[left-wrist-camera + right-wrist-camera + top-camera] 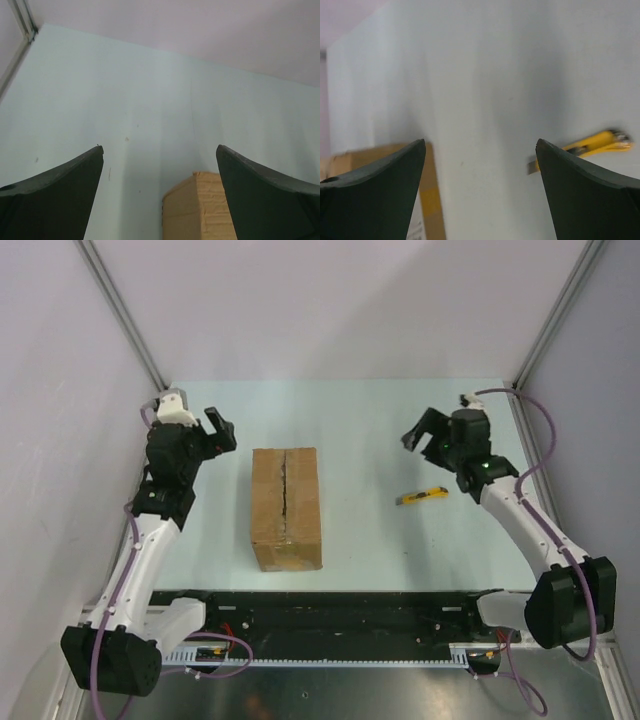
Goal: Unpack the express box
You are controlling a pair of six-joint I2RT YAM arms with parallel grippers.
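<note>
Top external view shows the box (286, 508) whole; it lies on the table (370, 430) between the two arms, flaps closed along a dark, ragged centre seam (287, 490); only its top and near face show from this angle. The left gripper (222, 430) hangs just left of the box's far end, jaws spread wide, holding nothing; the right gripper (425, 432) hangs well to the right of the box, jaws likewise wide and empty. A yellow knife (422, 497) lies on the table near the right gripper, well apart from the box; its blade end is small but visible.

Left wrist view shows one corner of the box only, cut off by the bottom edge and partly behind one finger; the corrugated edge is visible there.

Right wrist view shows the box cut off at the left and bottom and partly behind one finger. It alone shows a yellow strip (431, 200) and the edge of a white label (416, 231) on the box side; the label print is too blurred to read. The knife appears blurred there, its middle partly hidden behind the other finger.
</note>
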